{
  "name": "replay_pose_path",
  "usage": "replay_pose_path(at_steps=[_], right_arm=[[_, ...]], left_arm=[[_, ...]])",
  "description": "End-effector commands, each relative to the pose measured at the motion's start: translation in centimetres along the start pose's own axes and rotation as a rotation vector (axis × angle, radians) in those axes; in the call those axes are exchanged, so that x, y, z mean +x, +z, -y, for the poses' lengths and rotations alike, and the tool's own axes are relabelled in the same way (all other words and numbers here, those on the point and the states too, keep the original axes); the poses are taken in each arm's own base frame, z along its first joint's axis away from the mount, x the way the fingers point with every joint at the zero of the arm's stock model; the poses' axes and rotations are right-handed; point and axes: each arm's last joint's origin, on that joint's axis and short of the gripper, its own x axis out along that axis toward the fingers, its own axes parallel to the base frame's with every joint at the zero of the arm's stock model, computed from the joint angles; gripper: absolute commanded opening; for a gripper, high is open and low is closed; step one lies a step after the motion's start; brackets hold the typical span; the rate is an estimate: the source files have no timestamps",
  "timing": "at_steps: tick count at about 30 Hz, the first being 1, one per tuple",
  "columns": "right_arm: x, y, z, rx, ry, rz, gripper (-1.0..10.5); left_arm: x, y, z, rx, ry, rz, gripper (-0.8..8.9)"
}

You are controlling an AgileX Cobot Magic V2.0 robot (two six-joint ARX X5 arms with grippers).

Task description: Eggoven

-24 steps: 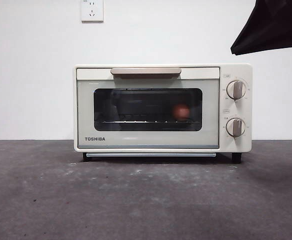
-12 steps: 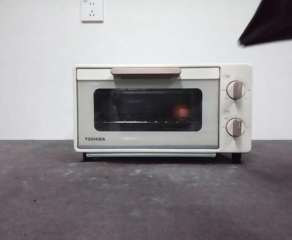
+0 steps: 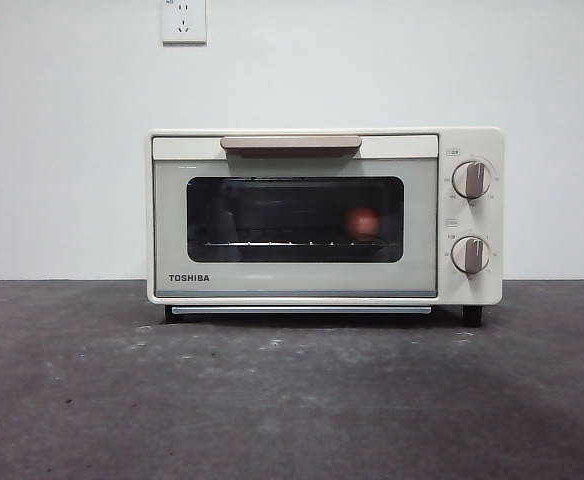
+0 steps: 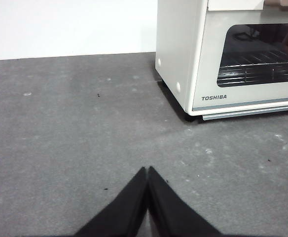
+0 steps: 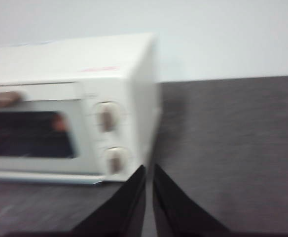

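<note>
We note the left gripper (image 4: pixel 147 170) low over the grey counter (image 3: pixel 292 400), out in front of the toaster oven (image 3: pixel 324 215) and off toward its TOSHIBA-label corner; its jaws are pressed together at the tips and hold nothing. The right gripper (image 5: pixel 148 169) sits in front of the oven's knob-side corner, jaws all but closed with a thin slit between them, also empty; that view is motion-blurred. The oven stands on the counter, door closed, tan handle (image 3: pixel 291 143) along the door's top edge, two knobs (image 3: pixel 471 180) stacked on the panel beside the door. We see the egg (image 3: pixel 363 222) inside the oven, behind the dark glass, on the wire rack toward the knob side. Behind the oven, a wall socket (image 3: pixel 184 20) is mounted above it.
</note>
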Motion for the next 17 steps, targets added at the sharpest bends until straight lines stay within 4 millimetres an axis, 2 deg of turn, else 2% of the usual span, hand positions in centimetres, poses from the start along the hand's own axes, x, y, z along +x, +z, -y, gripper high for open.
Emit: replay_pose_path(at_steps=[1, 10, 13, 17], right_arm=[[-0.5, -1.3, 0.7, -0.029, -0.039, 0.053, 0.1], [-0.7, -6.4, 1.6, -0.023, -0.066, 0.071, 0.1], [-0.7, -7.5, 1.8, -0.019, -0.067, 0.055, 0.1], [-0.9, -7.9, 1.8, -0.021, -0.074, 0.016, 0.1]], left_arm=[[0.3, -0.8, 0.0, -0.009, 0.002, -0.019, 0.08], [0.3, -0.8, 0.0, -0.009, 0.002, -0.019, 0.08], [0.3, -0.8, 0.0, -0.009, 0.002, -0.019, 0.08], [0.3, -0.8, 0.0, -0.009, 0.002, -0.019, 0.08]])
